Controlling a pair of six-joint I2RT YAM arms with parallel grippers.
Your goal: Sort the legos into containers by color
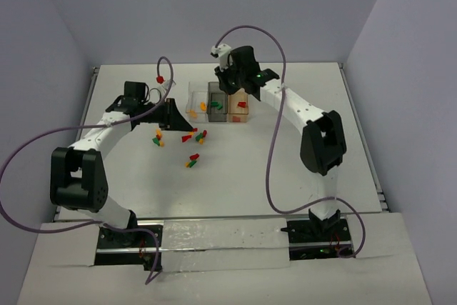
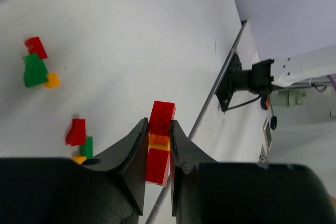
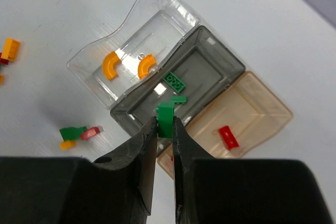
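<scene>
Both pincers are loaded: the left gripper (image 2: 158,135) clamps a red-and-orange stack (image 2: 162,113), and the right gripper (image 3: 165,127) pinches a green brick (image 3: 165,114).

The stack stands upright between the left jaws, its red top poking past the tips towards twelve o'clock. Loose legos lie on the table (image 2: 131,35) in one cluster (image 2: 80,140) at nine o'clock and another (image 2: 37,66) further out at ten. In the right wrist view, the green brick hangs over the near rim of the dark grey bin (image 3: 207,69), which holds a green plate (image 3: 174,82) at twelve o'clock. The clear bin (image 3: 157,9), holding two orange arches (image 3: 110,65), sits at eleven, and the amber bin (image 3: 262,103), holding a red brick (image 3: 228,136), sits at three.
</scene>
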